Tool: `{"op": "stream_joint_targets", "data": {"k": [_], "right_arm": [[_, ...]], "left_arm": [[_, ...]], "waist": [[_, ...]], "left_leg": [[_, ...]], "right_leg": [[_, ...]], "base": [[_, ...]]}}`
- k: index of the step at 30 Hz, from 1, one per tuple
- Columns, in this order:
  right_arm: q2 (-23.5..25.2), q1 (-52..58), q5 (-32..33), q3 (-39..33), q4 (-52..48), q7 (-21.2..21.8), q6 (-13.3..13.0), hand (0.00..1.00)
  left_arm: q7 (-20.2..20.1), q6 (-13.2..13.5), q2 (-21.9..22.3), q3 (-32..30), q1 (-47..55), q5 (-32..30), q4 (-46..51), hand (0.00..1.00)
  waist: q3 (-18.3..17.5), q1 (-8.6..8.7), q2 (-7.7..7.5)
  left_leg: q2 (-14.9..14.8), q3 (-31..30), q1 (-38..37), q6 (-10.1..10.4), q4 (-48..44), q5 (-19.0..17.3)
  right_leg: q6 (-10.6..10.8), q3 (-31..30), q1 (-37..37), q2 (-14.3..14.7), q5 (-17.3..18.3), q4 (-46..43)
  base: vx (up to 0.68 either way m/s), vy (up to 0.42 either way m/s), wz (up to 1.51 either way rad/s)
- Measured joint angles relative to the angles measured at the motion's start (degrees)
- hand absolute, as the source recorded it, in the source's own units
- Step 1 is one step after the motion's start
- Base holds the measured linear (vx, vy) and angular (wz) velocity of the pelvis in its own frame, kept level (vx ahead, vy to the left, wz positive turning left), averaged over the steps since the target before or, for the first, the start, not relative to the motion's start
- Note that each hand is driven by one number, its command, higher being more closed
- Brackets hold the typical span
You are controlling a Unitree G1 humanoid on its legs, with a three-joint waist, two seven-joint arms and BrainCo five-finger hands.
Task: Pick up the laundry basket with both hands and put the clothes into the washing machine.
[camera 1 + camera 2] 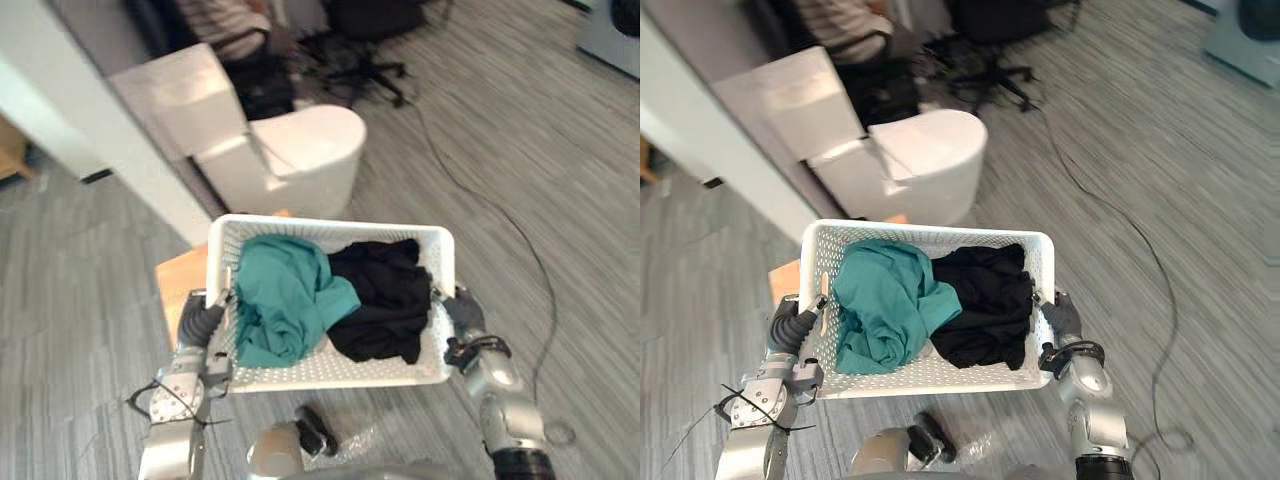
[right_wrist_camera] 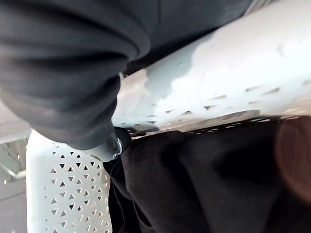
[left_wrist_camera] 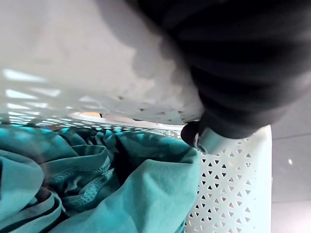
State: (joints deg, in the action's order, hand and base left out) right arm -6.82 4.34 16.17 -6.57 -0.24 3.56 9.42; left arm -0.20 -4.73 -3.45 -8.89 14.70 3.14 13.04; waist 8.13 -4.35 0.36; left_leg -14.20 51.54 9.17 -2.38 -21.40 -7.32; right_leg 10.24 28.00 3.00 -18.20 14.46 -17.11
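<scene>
As the robot stands over it, the laundry basket (image 1: pixel 300 375) sits between its two hands, one short end to each.

- Left hand (image 1: pixel 203 322): on the outside of one end wall. In its wrist view, one dark-tipped finger (image 3: pixel 193 136) hooks over the rim and down the inside, with the ribbed cover pressed to the outer face. I read that as a clamp on the rim. The other fingers are hidden.
- Right hand (image 1: pixel 462 312): does the same on the opposite end. A fingertip (image 2: pixel 116 143) curls in over the rim, clamping it. The other fingers are hidden here too.
- Load: a teal garment (image 1: pixel 285 295) lies just inside the left fingers. A black garment (image 1: pixel 385 300) lies right up against the right fingertip. The two overlap mid-basket, heaped loosely and mostly below the rim.
- Beneath the left hand a wooden surface (image 1: pixel 182 280) pokes out past the basket. I cannot tell if the base rests on it or hangs clear.
- Beyond the fingers, past the far wall, is a white rounded fixture (image 1: pixel 300 150). Further off are a seated person (image 1: pixel 225 20) and an office chair (image 1: pixel 370 40).
- A pale appliance (image 1: pixel 1240 45) stands well out on the right hand's side. It may be the washer, but I cannot tell.

Handling, my judgement:
- The basket is perforated plastic, light and fairly stiff, though the walls will likely flex if squeezed hard.
- The smooth rim could slip through a one-sided hook, so the two end rims are the right hold, with even inward pressure.
- The cloth is soft and light and will slump toward whichever end dips, so keep the basket level.
- Neither garment looks fragile.
</scene>
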Motion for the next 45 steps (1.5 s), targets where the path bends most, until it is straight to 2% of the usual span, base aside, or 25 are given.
{"op": "stream_joint_targets", "data": {"k": [2, 4, 6, 7, 8, 9, 11, 12, 18, 27, 28, 30, 31, 32, 33, 34, 35, 36, 37, 38, 39, 41, 42, 43, 45], "right_arm": [[-1.1, 2.4, 0.0, -0.2, 0.0, -0.1, -0.1, 1.00], [-1.8, 4.0, 0.0, -0.2, 0.0, -0.2, -0.2, 1.00], [-2.1, 3.7, 0.1, -0.1, 0.5, -0.1, -0.4, 1.00], [-1.8, 3.6, 0.2, 0.5, 1.1, -0.1, -0.8, 1.00], [-2.1, 3.5, 0.3, 0.3, 1.2, 0.0, -1.7, 1.00], [-2.6, 3.2, 0.3, 0.1, 1.2, 0.1, -2.2, 1.00], [-2.7, 3.3, 1.0, -1.9, 2.8, 0.2, -2.6, 1.00], [-2.6, 4.1, 1.4, -1.9, 2.9, 0.2, -2.6, 1.00], [-0.1, 8.9, 1.4, -4.5, 0.0, 0.2, -3.2, 1.00], [1.4, 12.2, 1.2, -6.4, -1.3, 0.1, -3.4, 1.00], [1.3, 11.9, 1.2, -6.4, -1.3, 0.1, -3.4, 1.00], [2.6, 12.3, 0.9, -5.0, -2.2, -0.2, -3.4, 1.00], [2.6, 13.6, 0.5, -3.6, -5.5, -1.1, -3.3, 1.00], [2.5, 14.6, 0.1, -2.9, -8.4, -1.5, -3.2, 1.00], [2.3, 14.6, 0.0, -2.7, -8.7, -1.9, -3.2, 1.00], [2.7, 14.5, -0.6, -2.0, -8.9, -2.4, -3.2, 1.00], [2.6, 14.4, -0.8, -1.7, -9.0, -2.4, -3.1, 1.00], [1.9, 13.5, -1.0, -2.1, -9.1, -2.7, -3.1, 1.00], [0.8, 12.1, -1.1, -2.1, -9.1, -3.0, -3.0, 1.00], [0.3, 11.4, -1.1, -2.1, -9.0, -3.3, -2.8, 1.00], [-0.8, 8.6, -1.2, -1.6, -7.6, -3.3, -2.6, 1.00], [-0.9, 7.4, -1.2, -1.6, -6.5, -3.3, -2.6, 1.00], [-0.3, 7.0, -1.3, -1.4, -5.3, -3.3, -2.6, 1.00], [0.2, 7.0, -1.6, -1.3, -4.9, -3.3, -2.6, 1.00], [1.0, 6.9, -2.2, -0.9, -4.9, -3.3, -2.8, 1.00]], "left_arm": [[0.0, 0.0, 0.4, 2.0, 0.2, 0.0, -1.8, 1.00], [0.0, 0.0, 0.1, 3.3, 0.8, 0.0, -2.4, 1.00], [0.3, 0.1, 0.4, 3.5, 1.1, 0.0, -2.4, 1.00], [0.3, 0.5, 0.3, 3.6, 1.9, -0.1, -1.8, 1.00], [0.3, 1.2, 0.7, 3.9, 2.7, -0.1, -1.4, 1.00], [0.5, 1.5, 1.4, 4.2, 2.7, -0.4, -1.0, 1.00], [0.7, 1.6, 3.0, 6.2, 2.7, -3.1, 0.1, 1.00], [1.1, 1.6, 2.6, 6.3, 3.3, -3.8, 0.3, 1.00], [1.6, 1.6, 1.9, 8.3, 4.2, -6.0, 1.8, 1.00], [1.3, 1.2, 0.5, 10.5, 4.3, -6.2, 1.7, 1.00], [1.4, 1.2, 0.6, 10.5, 4.2, -6.2, 1.7, 1.00], [1.4, 1.3, -0.3, 9.3, 4.2, -6.1, 1.9, 1.00], [1.5, 1.3, 0.1, 8.3, 4.6, -6.0, 2.2, 1.00], [1.6, 1.4, 0.0, 7.7, 4.8, -5.4, 2.9, 1.00], [1.6, 1.5, 0.4, 7.4, 5.0, -5.2, 2.9, 1.00], [1.6, 1.6, 0.2, 6.6, 5.3, -5.2, 3.2, 1.00], [1.6, 1.6, 0.1, 6.6, 5.4, -5.1, 3.2, 1.00], [1.6, 2.2, 0.2, 7.0, 5.1, -4.8, 3.3, 1.00], [1.6, 2.5, 1.4, 6.9, 4.9, -4.8, 3.3, 1.00], [1.6, 2.6, 1.8, 6.8, 4.8, -4.8, 3.3, 1.00], [1.8, 2.9, 2.7, 6.0, 4.6, -4.8, 3.5, 1.00], [2.0, 2.9, 2.8, 5.9, 4.4, -4.7, 3.5, 1.00], [2.3, 2.8, 2.7, 5.8, 4.3, -4.8, 3.5, 1.00], [2.4, 2.7, 2.0, 5.2, 4.4, -4.8, 3.4, 1.00], [2.4, 2.6, 2.2, 4.5, 4.3, -4.9, 3.4, 1.00]], "waist": [[-0.5, 1.50, 0.65], [-1.0, 2.94, -0.14], [-1.0, 3.42, 0.01], [-1.0, 3.41, -0.20], [-1.5, 2.75, -1.12], [-1.5, 2.43, -0.70], [-1.6, 2.57, 1.23], [-1.9, 2.77, 0.34], [-2.2, 4.02, 0.34], [-4.4, 5.28, 2.79], [-3.9, 5.19, 3.72], [-3.3, 4.90, 2.27], [-2.3, 4.05, 3.29], [-1.7, 2.74, 4.60], [-1.4, 2.70, 5.30], [-1.3, 2.50, 5.08], [-1.4, 2.16, 4.88], [-1.4, 2.29, 4.86], [-1.3, 2.08, 4.78], [-1.2, 1.90, 4.66], [-0.9, 1.40, 4.21], [-0.9, 1.04, 4.24], [-0.9, 0.07, 2.80], [-1.8, 0.31, 1.09], [-1.8, 0.57, -0.18]], "left_leg": [[-3.3, 0.2, -1.5, 1.3, -1.0, 0.9], [-6.4, -1.6, -4.4, 2.4, -0.2, 2.8], [-8.3, -11.1, -4.5, 0.5, -2.3, 4.1], [-9.8, -21.0, -2.2, -1.0, -7.8, 4.8], [-6.6, -31.0, -0.7, 4.9, -8.1, -0.3], [-4.5, -35.0, -0.3, 6.5, -7.6, -2.1], [1.7, -41.9, -3.3, 5.9, -2.3, -5.4], [2.3, -41.7, -5.2, 6.6, -1.4, -5.5], [3.4, -37.9, -9.7, 6.7, 4.2, -5.6], [4.2, -37.2, -11.8, 6.6, 6.2, -5.5], [2.8, -37.3, -11.7, 6.6, 3.9, -5.5], [1.4, -37.4, -8.5, 6.5, -7.5, -5.6], [-1.3, -38.4, -5.3, 2.6, -19.1, -6.1], [-3.2, -41.6, -0.2, -1.7, -31.0, -3.0], [-3.9, -44.2, 2.2, -2.3, -35.1, 0.0], [-3.6, -47.3, 5.5, -2.3, -40.5, 7.5], [-2.8, -47.8, 6.9, -0.8, -41.7, 5.2], [-0.3, -48.2, 9.9, 0.4, -38.8, -1.7], [2.8, -48.5, 12.3, 0.9, -31.5, -5.0], [4.3, -48.6, 13.3, 1.8, -27.2, -5.8], [7.0, -48.3, 15.3, 4.1, -12.9, -4.3], [7.4, -47.4, 16.0, 5.8, -6.4, -1.0], [8.0, -45.2, 14.9, 3.9, -8.7, 1.2], [9.1, -44.2, 14.8, 3.2, -10.7, -1.8], [9.5, -42.4, 14.7, 0.6, -15.4, -5.8]], "right_leg": [[-0.8, -1.3, 2.0, 3.6, -1.1, 3.4], [-1.9, -5.7, 1.7, 6.9, -1.8, 3.1], [-3.1, -9.9, 0.3, 8.9, -2.6, 0.8], [-4.8, -13.4, 1.1, 10.8, -3.6, 2.2], [-5.0, -17.7, 0.7, 11.1, -3.7, 4.0], [-5.0, -19.6, 0.4, 11.2, -3.7, 4.6], [-5.0, -27.0, -0.7, 12.8, -3.7, 4.0], [-4.2, -29.3, -1.1, 13.0, -4.4, 4.0], [-3.5, -32.2, -0.3, 12.1, -9.7, 9.7], [-2.7, -31.4, -0.1, 11.6, -10.6, 8.5], [-3.2, -31.0, -2.5, 12.4, -9.3, 3.1], [-6.2, -31.6, -2.4, 13.9, -5.9, 2.4], [-7.2, -29.6, -1.1, 14.9, -2.7, 0.8], [-8.1, -29.9, 0.5, 16.7, 0.8, 0.7], [-8.7, -30.1, 1.1, 17.8, 1.6, 0.4], [-10.3, -32.0, 2.2, 18.0, 2.6, 0.5], [-10.2, -32.7, 2.6, 17.9, 2.8, 0.7], [-10.8, -33.8, 2.6, 17.6, 3.1, 1.1], [-11.1, -35.0, 2.2, 17.0, 3.3, 1.5], [-11.3, -35.8, 2.2, 16.8, 3.5, 1.8], [-11.4, -37.1, 2.7, 15.8, 4.8, 2.7], [-10.5, -37.8, 4.0, 15.5, 6.3, 2.8], [-10.8, -39.6, 5.6, 14.1, 8.2, 2.3], [-11.0, -39.7, 6.3, 12.6, 8.7, 1.3], [-8.4, -40.5, 2.9, 12.1, 7.3, -9.1]], "base": [[-0.04, -0.157, -0.55], [-0.05, -0.188, -1.03], [-0.05, -0.197, -1.36], [-0.03, -0.170, -1.99], [0.00, -0.078, -1.91], [0.04, 0.091, -1.95], [0.11, 0.152, -1.89], [0.13, 0.104, -1.45], [0.06, 0.111, -0.56], [0.05, 0.047, -0.02], [0.00, -0.060, -0.06], [-0.02, -0.118, -0.13], [0.01, -0.152, -0.43], [0.03, -0.133, -0.52], [0.12, -0.040, -0.49], [0.14, -0.016, -0.29], [0.19, -0.031, -0.27], [0.22, -0.021, -0.27], [0.25, 0.001, -0.29], [0.36, 0.097, -0.62], [0.31, 0.117, -0.59], [0.34, 0.150, -0.58], [0.51, 0.167, -0.45], [0.69, 0.201, -0.44], [0.64, 0.178, -0.15]]}}
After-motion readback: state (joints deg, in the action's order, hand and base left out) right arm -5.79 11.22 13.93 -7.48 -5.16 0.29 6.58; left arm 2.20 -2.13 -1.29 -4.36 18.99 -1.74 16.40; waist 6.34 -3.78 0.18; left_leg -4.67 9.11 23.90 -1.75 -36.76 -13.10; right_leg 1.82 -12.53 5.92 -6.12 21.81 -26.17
